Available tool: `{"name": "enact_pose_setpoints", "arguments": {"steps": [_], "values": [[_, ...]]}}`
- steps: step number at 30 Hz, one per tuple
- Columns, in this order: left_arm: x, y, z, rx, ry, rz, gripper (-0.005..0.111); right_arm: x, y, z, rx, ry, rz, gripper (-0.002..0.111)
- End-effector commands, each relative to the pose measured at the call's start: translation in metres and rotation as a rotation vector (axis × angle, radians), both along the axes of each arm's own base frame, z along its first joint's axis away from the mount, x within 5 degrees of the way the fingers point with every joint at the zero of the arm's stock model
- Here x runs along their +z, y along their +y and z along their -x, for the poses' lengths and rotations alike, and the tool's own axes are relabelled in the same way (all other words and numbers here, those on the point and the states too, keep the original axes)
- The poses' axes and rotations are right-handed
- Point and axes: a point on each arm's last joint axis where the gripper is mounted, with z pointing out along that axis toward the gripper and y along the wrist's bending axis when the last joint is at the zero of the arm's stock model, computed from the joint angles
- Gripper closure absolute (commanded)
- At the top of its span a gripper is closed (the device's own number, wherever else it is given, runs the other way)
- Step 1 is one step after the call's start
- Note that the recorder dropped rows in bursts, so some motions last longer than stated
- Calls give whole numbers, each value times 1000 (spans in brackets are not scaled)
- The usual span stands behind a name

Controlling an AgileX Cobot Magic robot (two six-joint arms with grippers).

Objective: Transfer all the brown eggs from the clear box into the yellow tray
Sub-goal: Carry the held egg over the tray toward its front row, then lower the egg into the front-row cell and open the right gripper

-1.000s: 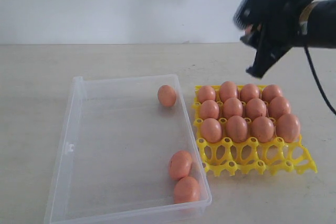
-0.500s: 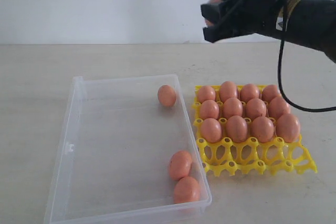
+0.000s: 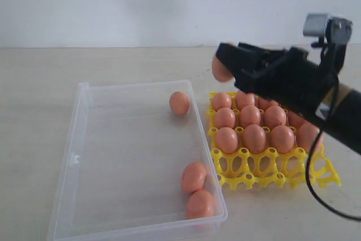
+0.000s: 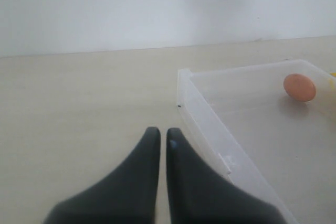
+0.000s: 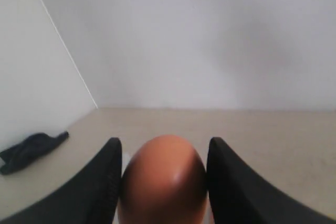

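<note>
Because brown eggs are light, slick and brittle, my right hand grips one egg across its belly, bound, I judge, for the yellow tray's empty front row.

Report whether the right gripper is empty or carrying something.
Carrying: the right gripper is shut on a brown egg; the right wrist view shows its jaws touching both sides of the shell.

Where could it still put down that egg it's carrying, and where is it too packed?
In the yellow tray, the row of cups nearest the camera is empty, in front of three crowded rows of brown eggs. The clear box is bare through its middle and left side; three loose eggs hug the wall beside the tray.
</note>
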Motion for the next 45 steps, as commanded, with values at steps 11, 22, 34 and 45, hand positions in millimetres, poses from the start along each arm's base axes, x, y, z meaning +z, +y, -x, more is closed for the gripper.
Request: {"name": "enact_pose_setpoints", "arguments": {"steps": [11,22,34,45], "values": [[-1,0,0,-4,-5,-2,103,-51,-2,58,133,195,250,109],[-1,0,0,-4,-5,-2,103,-57,-5,57,110,223,333,109],[-1,0,0,-4,-5,-2,103,-61,16,34,173,224,476,109],[-1,0,0,-4,-5,-2,103,-62,13,31,129,213,516,109]]}}
